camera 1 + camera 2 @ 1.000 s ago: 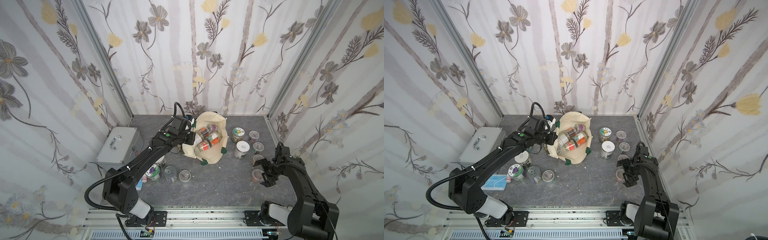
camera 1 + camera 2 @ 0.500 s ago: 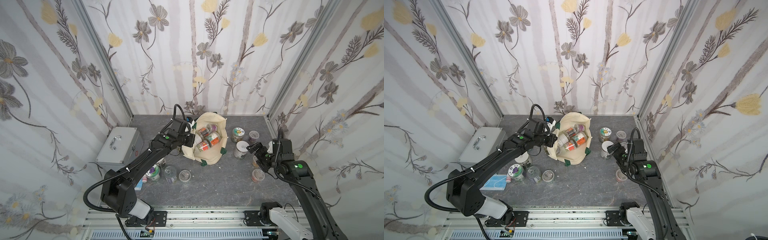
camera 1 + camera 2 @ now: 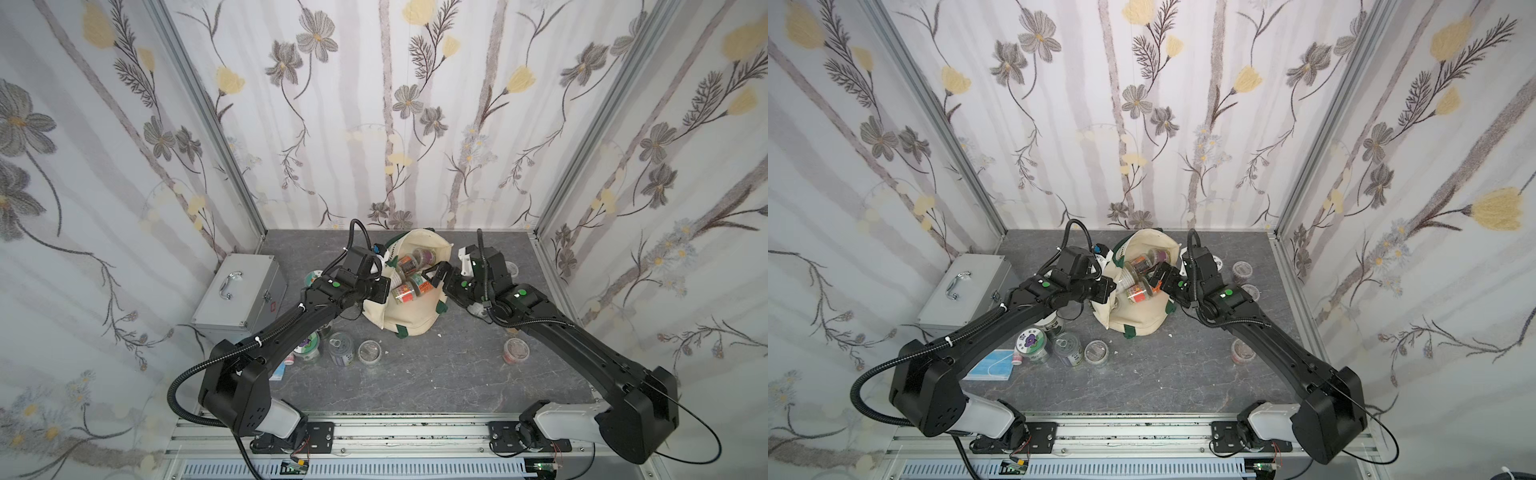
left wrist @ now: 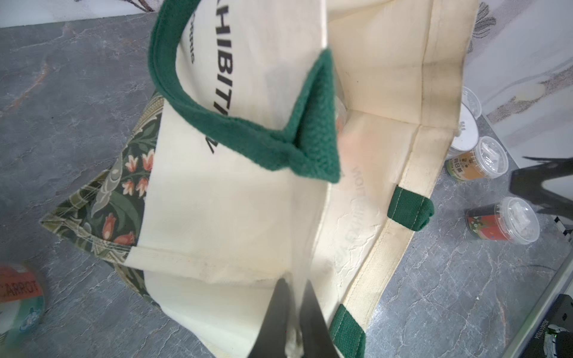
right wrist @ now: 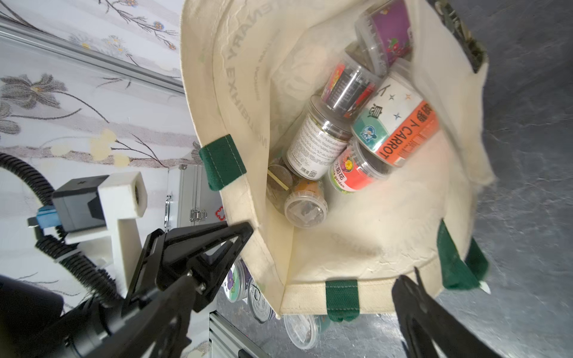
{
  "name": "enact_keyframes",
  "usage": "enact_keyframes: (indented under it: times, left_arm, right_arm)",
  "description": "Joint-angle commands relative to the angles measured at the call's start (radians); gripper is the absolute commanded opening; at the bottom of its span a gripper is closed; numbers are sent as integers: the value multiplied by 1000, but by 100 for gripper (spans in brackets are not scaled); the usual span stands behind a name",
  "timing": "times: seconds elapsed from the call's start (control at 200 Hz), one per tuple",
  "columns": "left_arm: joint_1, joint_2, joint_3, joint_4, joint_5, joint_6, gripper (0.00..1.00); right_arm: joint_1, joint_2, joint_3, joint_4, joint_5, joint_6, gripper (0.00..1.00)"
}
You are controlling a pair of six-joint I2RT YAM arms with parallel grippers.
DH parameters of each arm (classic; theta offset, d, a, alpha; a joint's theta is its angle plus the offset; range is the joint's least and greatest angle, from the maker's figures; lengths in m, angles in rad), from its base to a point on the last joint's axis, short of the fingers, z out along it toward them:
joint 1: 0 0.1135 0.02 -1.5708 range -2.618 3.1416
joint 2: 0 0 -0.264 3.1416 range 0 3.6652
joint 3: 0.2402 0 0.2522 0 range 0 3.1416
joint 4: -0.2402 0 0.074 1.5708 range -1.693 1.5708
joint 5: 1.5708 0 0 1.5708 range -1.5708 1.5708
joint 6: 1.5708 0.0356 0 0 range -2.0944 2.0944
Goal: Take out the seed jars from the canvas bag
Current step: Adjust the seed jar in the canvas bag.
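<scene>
The cream, green-handled canvas bag (image 3: 409,316) stands open on the bench (image 3: 415,386), labelled seed jars (image 5: 393,130) heaped inside. Left jaws pinch its rim; right jaws, wide apart, have swung in to its mouth.

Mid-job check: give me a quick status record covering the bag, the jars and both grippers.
canvas bag: mouth open, rim held to one side
left gripper: shut on the canvas bag's rim fabric
right gripper: open, empty, at the bag's mouth, touching no jar
seed jars in bag: at least six, piled on their sides
seed jars already out: several, on either side of the bag
silver case: closed, beside the left arm
</scene>
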Motion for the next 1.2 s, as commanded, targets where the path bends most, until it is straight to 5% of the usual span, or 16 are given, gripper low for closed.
enact_keyframes:
  times: [0.0,0.37,0.814,1.194]
  left_arm:
    - [0,1,-4,-8,-25,-23,9]
    - [1,4,13,-31,-39,-16,9]
    - [3,21,34,-39,-33,-11,9]
    - [2,25,42,-45,-34,-10,9]
  right_arm:
    - [7,131,29,145,-112,-1,100]
    - [29,361,17,390,35,-54,76]
    - [28,534,80,382,99,-178,73]
    - [46,532,38,456,-12,-202,72]
